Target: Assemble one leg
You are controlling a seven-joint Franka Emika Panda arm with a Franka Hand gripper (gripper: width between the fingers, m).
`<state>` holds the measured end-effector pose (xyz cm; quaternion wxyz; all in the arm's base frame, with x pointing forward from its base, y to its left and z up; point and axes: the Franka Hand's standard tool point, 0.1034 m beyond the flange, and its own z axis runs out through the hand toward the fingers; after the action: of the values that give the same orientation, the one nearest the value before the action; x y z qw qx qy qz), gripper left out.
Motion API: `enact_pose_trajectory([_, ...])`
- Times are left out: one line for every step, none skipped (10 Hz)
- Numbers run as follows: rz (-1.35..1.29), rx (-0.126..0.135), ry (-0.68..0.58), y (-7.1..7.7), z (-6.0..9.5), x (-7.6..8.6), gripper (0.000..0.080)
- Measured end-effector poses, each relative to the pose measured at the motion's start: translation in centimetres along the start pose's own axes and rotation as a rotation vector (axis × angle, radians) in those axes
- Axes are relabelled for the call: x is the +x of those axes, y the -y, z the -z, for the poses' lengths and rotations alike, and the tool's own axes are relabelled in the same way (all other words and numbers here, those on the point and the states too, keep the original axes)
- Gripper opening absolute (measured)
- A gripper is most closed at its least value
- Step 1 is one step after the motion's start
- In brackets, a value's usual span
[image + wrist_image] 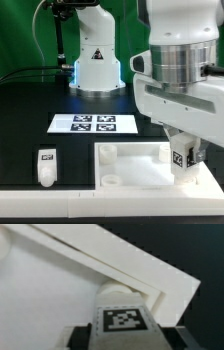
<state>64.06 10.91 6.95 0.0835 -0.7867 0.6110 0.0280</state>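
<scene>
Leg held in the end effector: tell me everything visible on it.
The leg is a short, stubby white peg, plastic by its look, with a black-and-white square tag that shows in both views. It stands about upright, clamped by its sides in the end effector. Its rounded far end sits over an inside corner of the white panel, close to the raised rim, at the exterior view's right. Whether it touches the panel cannot be told.
</scene>
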Motion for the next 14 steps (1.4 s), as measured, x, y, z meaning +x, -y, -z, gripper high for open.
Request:
enact_pose_trajectory([-0.066,-0.002,0.002,0.0,0.0,-0.1,0.029])
enact_pose_trajectory([-0.093,-0.003,0.0,0.0,0.0,-0.1,0.029])
enact_pose_trajectory([-0.08,-0.003,0.0,0.0,0.0,-0.1,0.0291])
enact_pose_trajectory([-0.036,-0.006,-0.005,0.0,0.0,-0.1,0.0291])
enact_pose_trajectory([0.167,-0.018,-0.022,0.0,0.2,-0.2,0.0461])
enact_pose_trajectory([0.394,-0.033,-0.025,0.0,0.7,-0.4,0.0604])
enact_pose_trajectory([0.524,-0.026,-0.026,0.0,1.2,-0.4,0.0635])
enact_pose_trajectory([0.593,-0.02,-0.036,-0.6,1.4,-0.1,0.0635])
enact_pose_trajectory([0.642,-0.024,-0.036,-0.7,1.2,0.0,0.0647])
enact_pose_trajectory([0.71,-0.029,-0.038,-0.7,1.2,0.0,0.0647])
enact_pose_trajectory([0.851,-0.047,-0.049,-0.6,1.2,0.0,0.0649])
enact_pose_trajectory([1.05,-0.069,-0.061,0.2,1.2,-0.4,0.0649])
enact_pose_trajectory([1.077,-0.068,-0.057,0.6,1.1,-0.7,0.0649])
enact_pose_trajectory([1.067,-0.069,-0.058,0.5,1.0,-0.5,0.0649])
